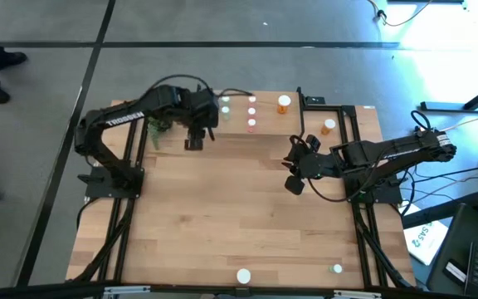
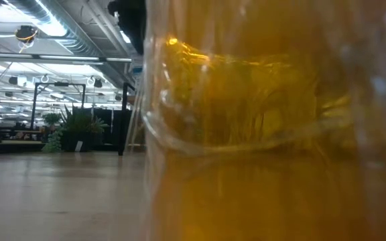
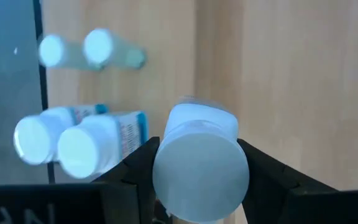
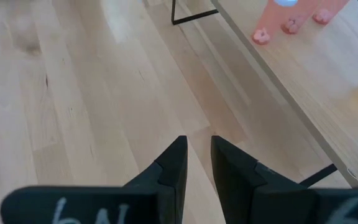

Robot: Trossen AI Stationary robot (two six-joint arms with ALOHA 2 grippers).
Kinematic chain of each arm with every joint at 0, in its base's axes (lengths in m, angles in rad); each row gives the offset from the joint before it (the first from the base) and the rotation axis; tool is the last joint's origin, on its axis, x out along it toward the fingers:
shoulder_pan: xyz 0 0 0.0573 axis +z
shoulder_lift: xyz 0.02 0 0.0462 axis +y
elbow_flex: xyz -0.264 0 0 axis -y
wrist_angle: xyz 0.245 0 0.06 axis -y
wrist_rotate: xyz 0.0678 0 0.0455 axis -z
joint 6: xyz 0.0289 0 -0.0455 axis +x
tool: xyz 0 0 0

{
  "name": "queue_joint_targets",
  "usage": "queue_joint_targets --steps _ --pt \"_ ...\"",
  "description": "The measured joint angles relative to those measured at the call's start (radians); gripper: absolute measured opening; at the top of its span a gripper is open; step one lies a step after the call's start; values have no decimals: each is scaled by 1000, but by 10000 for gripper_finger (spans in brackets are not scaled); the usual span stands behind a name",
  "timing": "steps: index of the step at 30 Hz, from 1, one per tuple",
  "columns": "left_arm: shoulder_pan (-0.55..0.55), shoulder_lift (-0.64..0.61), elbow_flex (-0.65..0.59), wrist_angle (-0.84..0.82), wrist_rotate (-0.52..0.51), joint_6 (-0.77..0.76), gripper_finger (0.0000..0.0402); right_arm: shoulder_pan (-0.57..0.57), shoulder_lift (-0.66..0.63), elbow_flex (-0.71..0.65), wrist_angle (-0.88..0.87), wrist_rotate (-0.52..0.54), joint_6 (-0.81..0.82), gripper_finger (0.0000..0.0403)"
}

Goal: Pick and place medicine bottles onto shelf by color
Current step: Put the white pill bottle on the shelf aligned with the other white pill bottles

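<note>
From above, the desk (image 1: pixel 247 216) carries the shelf (image 1: pixel 264 112) along its 12 o'clock edge. On the shelf stand two pale green bottles (image 1: pixel 225 105), a column of pink bottles (image 1: pixel 251 112) and an orange bottle (image 1: pixel 284 103); a second orange bottle (image 1: pixel 329 126) sits toward 2 o'clock, though whether it rests on the shelf or the desk is unclear. The left gripper (image 1: pixel 194 137) hangs at the shelf's 9 o'clock end, near a small green plant (image 1: pixel 158 126). The right gripper (image 1: pixel 295 176) hovers over bare desk toward 3 o'clock, below the shelf. Two more bottles stand at the 6 o'clock edge: a white bottle (image 1: pixel 244 276) and a small greenish bottle (image 1: pixel 337 268).

At desk height, an orange translucent bottle (image 2: pixel 273 134) sits right against the lens and fills most of the picture; the room and some potted plants (image 2: pixel 76 127) show beyond it.

The left wrist view shows the left gripper (image 3: pixel 201 177) clamped on a white-capped bottle (image 3: pixel 201 165), one dark finger on each side of it. Beyond it stand two pale green bottles (image 3: pixel 92 50) and two white labelled bottles (image 3: pixel 79 140).

The right wrist view shows the right gripper (image 4: pixel 197 165) with its fingers nearly together and nothing between them, over bare desk. The shelf (image 4: pixel 303 81) lies ahead, with pink bottles (image 4: pixel 288 18) on its plank.
</note>
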Motion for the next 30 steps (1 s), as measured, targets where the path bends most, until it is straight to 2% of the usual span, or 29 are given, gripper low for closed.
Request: queue_joint_targets --steps 10,30 --pt "93 5 -5 26 67 40 161 0 0 0 0 0 0 74" --pt "142 6 -126 112 67 54 161 0 0 0 -1 0 0 74"
